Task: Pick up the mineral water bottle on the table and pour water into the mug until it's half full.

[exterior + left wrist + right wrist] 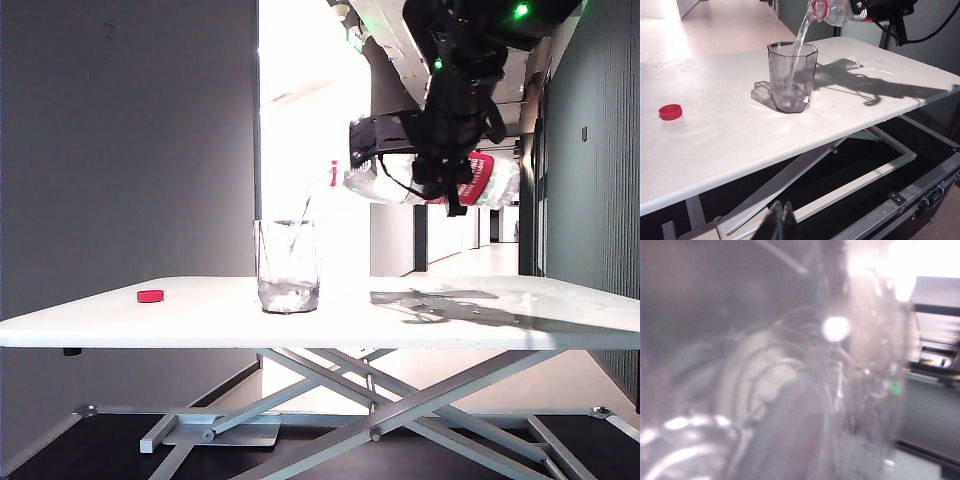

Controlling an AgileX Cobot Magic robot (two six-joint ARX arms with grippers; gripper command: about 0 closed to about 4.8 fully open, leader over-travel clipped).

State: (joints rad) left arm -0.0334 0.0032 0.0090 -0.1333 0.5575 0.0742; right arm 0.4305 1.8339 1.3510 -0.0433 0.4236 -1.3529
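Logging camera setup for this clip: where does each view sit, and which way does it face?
Exterior: low at the table edge, level, facing mug; right gripper holds bottle tipped.
Left wrist: off the table, looking down at mug; left gripper shut, idle.
Right wrist: pressed against bottle, blurred.
Exterior and left wrist share mug, cap, water.

Right gripper (445,175) raised, jaws clamped; left gripper (781,220) low, jaws closed.

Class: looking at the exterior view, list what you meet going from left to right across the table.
red cap → mug → mineral water bottle, tipped above the table in the right gripper.
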